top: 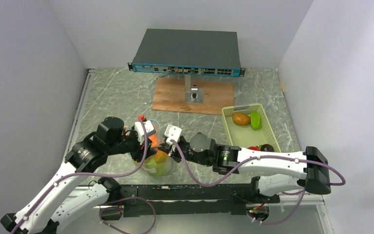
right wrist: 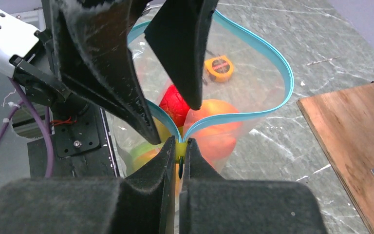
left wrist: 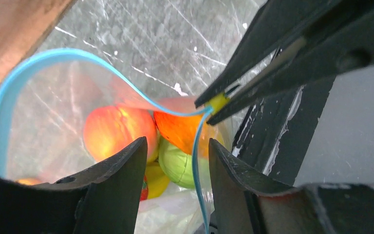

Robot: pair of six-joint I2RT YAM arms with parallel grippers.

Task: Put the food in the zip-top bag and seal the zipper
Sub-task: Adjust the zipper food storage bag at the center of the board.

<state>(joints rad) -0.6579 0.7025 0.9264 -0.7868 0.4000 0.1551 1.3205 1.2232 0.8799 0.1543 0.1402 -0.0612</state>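
The clear zip-top bag (top: 158,165) stands between my two grippers near the table's front edge, its mouth open. Inside it are several pieces of food: a peach-red fruit (left wrist: 112,129), an orange one (left wrist: 177,129), a green one (left wrist: 177,163) and a red one (right wrist: 174,105). The teal-blue zipper (left wrist: 9,97) curves round the mouth (right wrist: 285,78). My right gripper (right wrist: 178,144) is shut on the zipper's yellow slider (left wrist: 219,103) at one end of the mouth. My left gripper (left wrist: 177,146) is open, its fingers (right wrist: 112,73) straddling the zipper strip beside the slider.
A pale green tray (top: 272,131) at the right holds a brown-orange piece (top: 241,119), a green one (top: 255,120), a red one and a dark brown one. A yellow tape measure (right wrist: 219,68) lies to the left of the bag. A wooden board (top: 175,97) and a network switch (top: 187,51) are at the back.
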